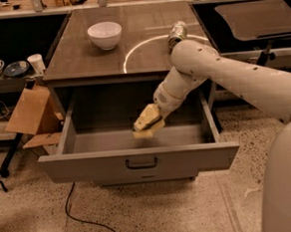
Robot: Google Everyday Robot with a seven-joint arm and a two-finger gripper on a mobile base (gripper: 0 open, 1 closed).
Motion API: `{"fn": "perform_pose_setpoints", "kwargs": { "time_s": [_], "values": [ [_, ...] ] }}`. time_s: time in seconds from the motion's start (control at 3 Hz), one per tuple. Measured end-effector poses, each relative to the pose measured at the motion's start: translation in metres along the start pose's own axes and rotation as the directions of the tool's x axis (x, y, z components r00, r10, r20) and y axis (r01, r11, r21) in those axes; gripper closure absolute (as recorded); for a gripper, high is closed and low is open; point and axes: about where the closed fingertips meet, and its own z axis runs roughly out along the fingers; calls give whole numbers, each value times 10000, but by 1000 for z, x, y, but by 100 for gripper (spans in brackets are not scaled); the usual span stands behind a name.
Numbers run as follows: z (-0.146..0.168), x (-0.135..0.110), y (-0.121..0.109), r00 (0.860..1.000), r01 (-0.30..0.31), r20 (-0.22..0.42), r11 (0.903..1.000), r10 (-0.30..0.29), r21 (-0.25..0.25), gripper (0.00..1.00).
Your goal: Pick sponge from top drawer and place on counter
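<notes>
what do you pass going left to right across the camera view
white cup on the side shelf → white bowl on the counter → gripper, in the open top drawer → can on the counter

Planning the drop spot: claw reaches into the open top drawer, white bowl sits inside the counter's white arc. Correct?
No: the camera view shows the white bowl left of the white arc, outside it, on the counter. The claw reaches into the open top drawer.

Arm (232, 77) stretches from the right, elbow bent, gripper (147, 122) tilted down-left, hanging low near centre.
</notes>
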Motion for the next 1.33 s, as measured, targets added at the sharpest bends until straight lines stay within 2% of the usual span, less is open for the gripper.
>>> {"fn": "perform_pose_setpoints", "kwargs": {
  "time_s": [0.33,0.67,1.0,1.33],
  "values": [
    [-37,0,12,9995,-274,194,9972,261,703,100],
    [-68,-35,22,9930,-93,1179,9883,-89,1525,100],
    [-87,-89,39,9753,357,2050,9748,-821,2203,100],
    [-108,-123,51,9542,372,2753,9597,-1169,2786,100]
  ]
}}
